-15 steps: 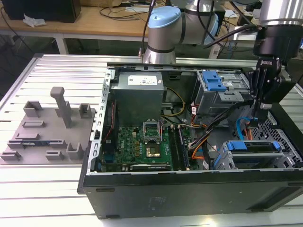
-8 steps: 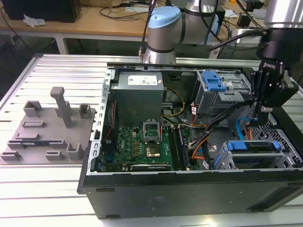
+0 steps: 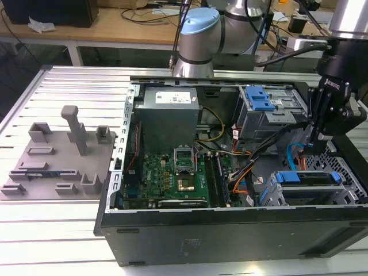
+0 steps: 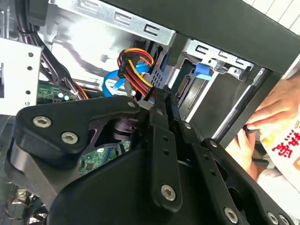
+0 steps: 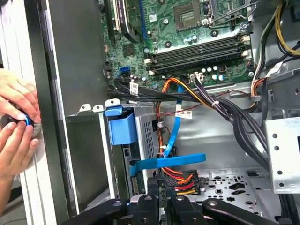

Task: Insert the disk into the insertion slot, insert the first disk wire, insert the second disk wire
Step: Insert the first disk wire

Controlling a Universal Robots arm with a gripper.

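Observation:
The disk, in its blue caddy, lies inside the grey insertion slot at the case's front corner on the exterior view's right. My gripper hangs just behind the slot. In both wrist views it is shut on a black connector with red, orange and yellow wires, held close to the disk's rear edge. A flat blue wire crosses above that connector and reaches the disk's rear; I cannot tell whether it is plugged in.
A taller grey cage with a blue latch stands behind the gripper. The motherboard and black cable bundles fill the case's middle. A person's hands rest outside the case wall. A grey fixture plate lies on the exterior view's left.

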